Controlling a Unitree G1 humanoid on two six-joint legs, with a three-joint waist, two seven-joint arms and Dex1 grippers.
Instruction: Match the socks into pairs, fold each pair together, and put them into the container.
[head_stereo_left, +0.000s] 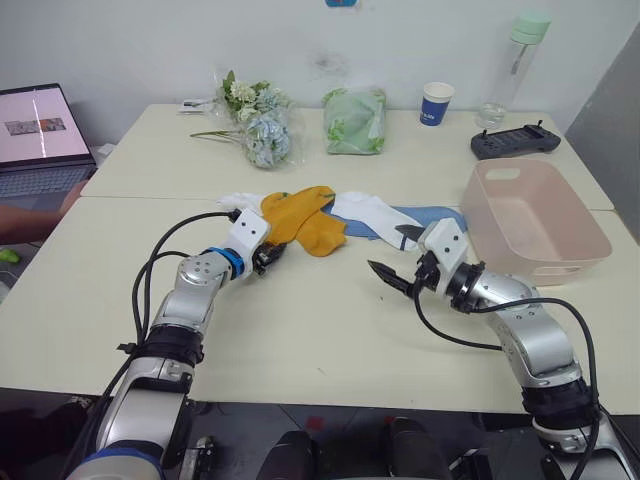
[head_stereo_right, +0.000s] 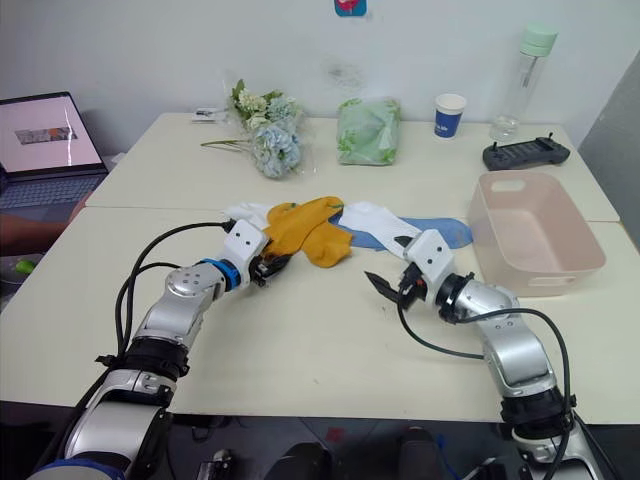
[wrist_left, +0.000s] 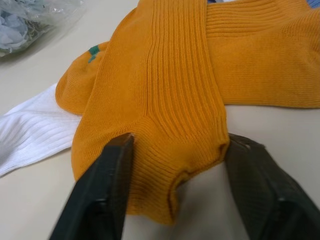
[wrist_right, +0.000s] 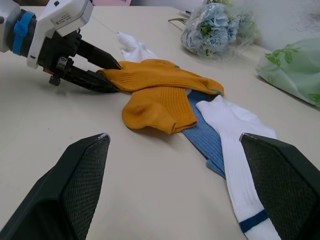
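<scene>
**Now close on the yellow cuff**

Right now your left gripper has its fingers spread to either side of the cuff of one mustard sock, tips low on the bench; the cloth sits between them but is not yet pinched. That sock crosses over its twin, the second mustard sock, at the left end of the sock pile, so press together on the top layer only, or you will likely drag both unevenly. No need to push deeper before you shut, since a good bite of the cuff lies between the tips. One white sock and a light blue sock lie to the right of the yellow ones, the other white sock to their left, partly tucked under them; lift slowly so they are not pulled along. Your right gripper hovers spread and empty near the pile's right end, free to pin the second mustard sock. The container waits empty at the right, just beyond the pile.
</scene>
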